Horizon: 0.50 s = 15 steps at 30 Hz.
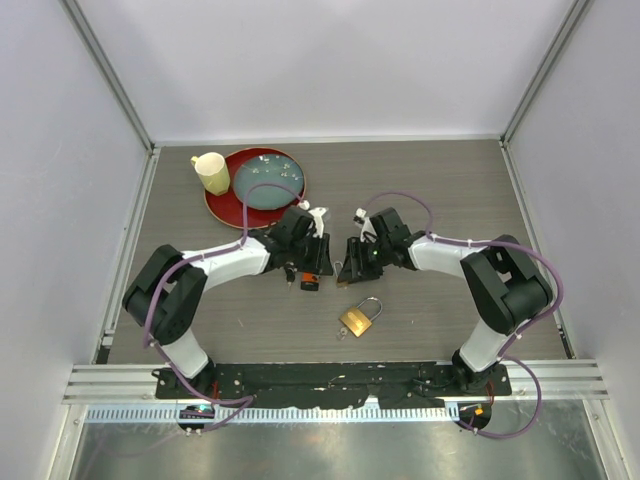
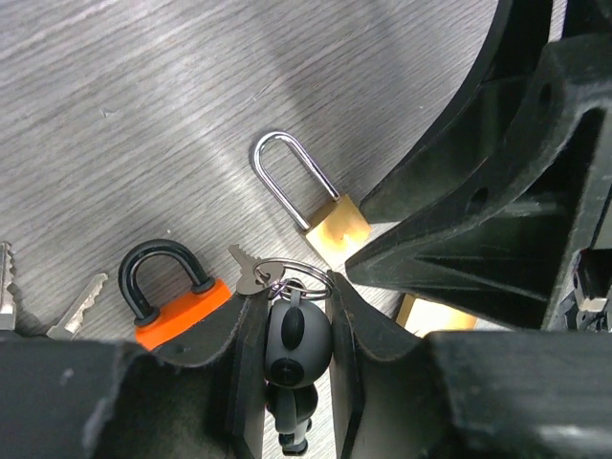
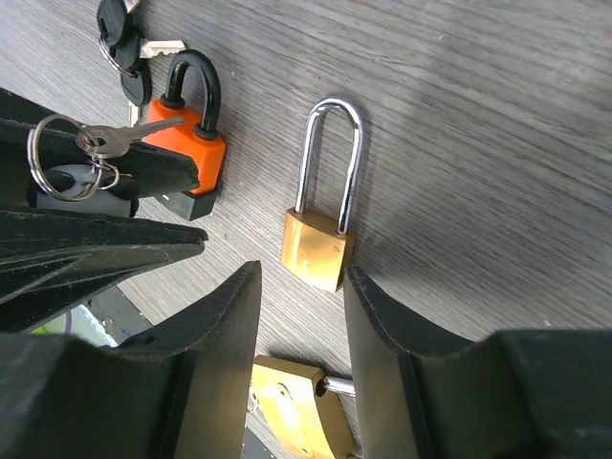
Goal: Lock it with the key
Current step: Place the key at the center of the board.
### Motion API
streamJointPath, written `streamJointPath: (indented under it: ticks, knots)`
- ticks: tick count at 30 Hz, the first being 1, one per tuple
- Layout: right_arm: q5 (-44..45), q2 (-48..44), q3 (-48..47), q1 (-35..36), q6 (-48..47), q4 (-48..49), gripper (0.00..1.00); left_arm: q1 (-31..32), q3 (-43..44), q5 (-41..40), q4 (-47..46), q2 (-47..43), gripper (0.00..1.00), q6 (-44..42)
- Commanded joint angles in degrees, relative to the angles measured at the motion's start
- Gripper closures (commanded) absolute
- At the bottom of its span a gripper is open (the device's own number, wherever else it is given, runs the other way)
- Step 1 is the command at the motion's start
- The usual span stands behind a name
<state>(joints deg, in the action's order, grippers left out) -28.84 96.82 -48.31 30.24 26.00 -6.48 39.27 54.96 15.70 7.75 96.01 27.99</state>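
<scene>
My left gripper (image 2: pixel 295 292) is part open around a grey figure-shaped key fob (image 2: pixel 298 339). Its ring and a silver key (image 2: pixel 247 268) stick out past the fingertips. A small brass padlock with a long shackle (image 2: pixel 316 206) lies just ahead on the table. In the right wrist view this padlock (image 3: pixel 320 244) lies at the tips of my open right gripper (image 3: pixel 301 277), touching neither finger. The held key (image 3: pixel 134 134) shows to its left. In the top view the left gripper (image 1: pixel 318 262) and right gripper (image 1: pixel 350 262) face each other closely.
An orange padlock (image 2: pixel 177 301) lies beside the left fingers, with loose keys (image 2: pixel 81 306) further left. A larger brass padlock (image 1: pixel 358 318) lies nearer the arm bases and shows under the right fingers (image 3: pixel 296 411). A red tray (image 1: pixel 222 205) and a yellow cup (image 1: pixel 211 172) stand at the back left.
</scene>
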Motion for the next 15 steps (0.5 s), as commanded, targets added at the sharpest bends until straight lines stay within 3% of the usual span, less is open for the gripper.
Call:
streamJointPath:
  ticks: [1, 7, 15]
  knots:
    - [-1.22, -0.05, -0.55, 0.79, 1.33, 3.14, 0.55, 0.37, 3.31, -1.55, 0.6, 0.32, 0.68, -1.0]
    - [-1.22, 0.13, -0.73, 1.14, 1.42, 3.23, 0.55, 0.81, 4.19, -2.87, 2.01, 0.5, 0.55, -1.53]
    - [-0.43, -0.22, -1.17, 1.23, 1.33, 2.88, 0.55, 0.99, 4.46, -3.93, 2.53, -1.08, 0.53, -1.44]
